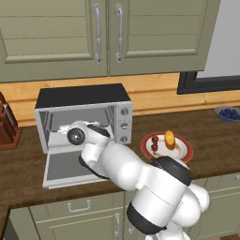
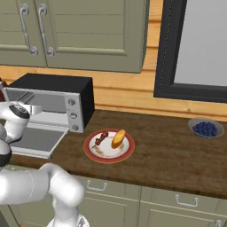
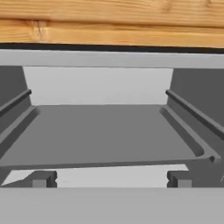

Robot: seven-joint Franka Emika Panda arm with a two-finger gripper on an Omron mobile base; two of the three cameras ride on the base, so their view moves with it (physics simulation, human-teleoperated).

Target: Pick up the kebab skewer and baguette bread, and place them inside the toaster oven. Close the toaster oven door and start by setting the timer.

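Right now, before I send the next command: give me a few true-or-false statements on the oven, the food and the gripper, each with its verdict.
1. The toaster oven door is dropped open. True.
2. The kebab skewer lies inside the toaster oven. False: it is on the red-rimmed plate.
3. The baguette bread is on that same plate. True.
4. The gripper is shut on the baguette. False: it is open and empty, facing the oven cavity.
5. The bowl of blueberries sits beside the oven. False: it sits far right on the counter.
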